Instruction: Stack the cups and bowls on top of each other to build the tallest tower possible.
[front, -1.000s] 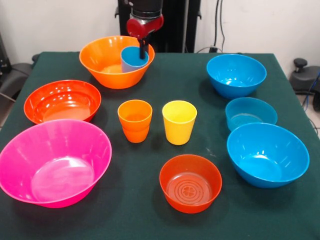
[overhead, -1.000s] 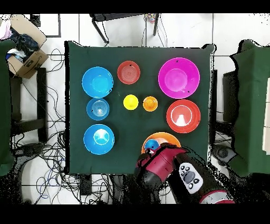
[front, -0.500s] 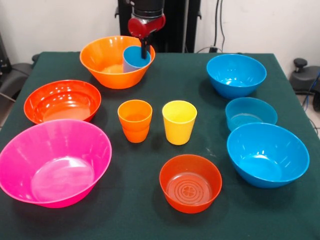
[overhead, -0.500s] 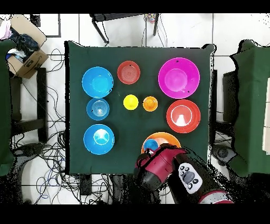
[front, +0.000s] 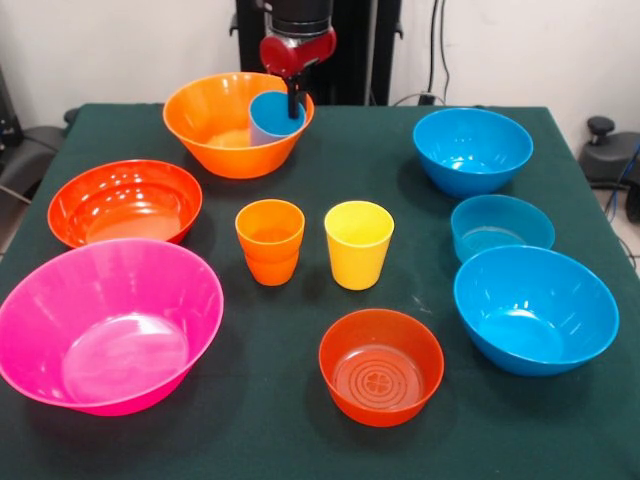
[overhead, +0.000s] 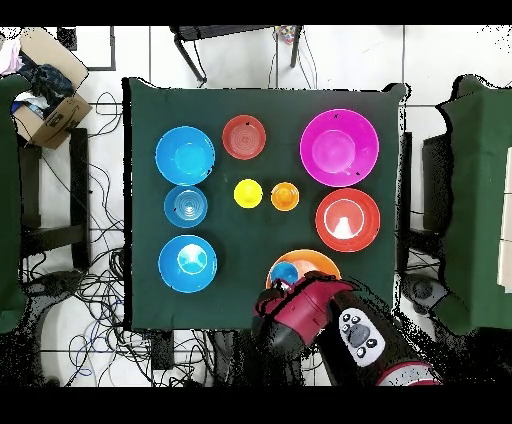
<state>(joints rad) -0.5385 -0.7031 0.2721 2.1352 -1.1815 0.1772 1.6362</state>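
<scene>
From the front, you see the blue cup (front: 275, 118) sitting inside the big orange bowl (front: 225, 125), at the side nearest the arm. Your claw (front: 293, 100) comes down to the cup's rim. One dark finger (front: 293, 101) shows at that rim, and the claw is holding the cup.

So the tower is only just begun: one bowl with one cup in it. All the rest sits loose on the green table (front: 400, 230). The orange cup (front: 270, 240) and the yellow cup (front: 358, 243) stand side by side in the middle. The big pink bowl (front: 105, 325), a wide red bowl (front: 125, 203) and a small red bowl (front: 380, 365) are not stacked. Three blue bowls are alone too: a far one (front: 472, 150), a small shallow one (front: 500, 228) and a near one (front: 535, 308).

From above, you see the red arm (overhead: 300, 320) covering part of the orange bowl (overhead: 318, 264), with the blue cup (overhead: 285, 272) peeking out. The claw is hidden under the arm. Every other bowl and cup stands apart, none inside another. You have nearly all the stacking left to do, I think.
</scene>
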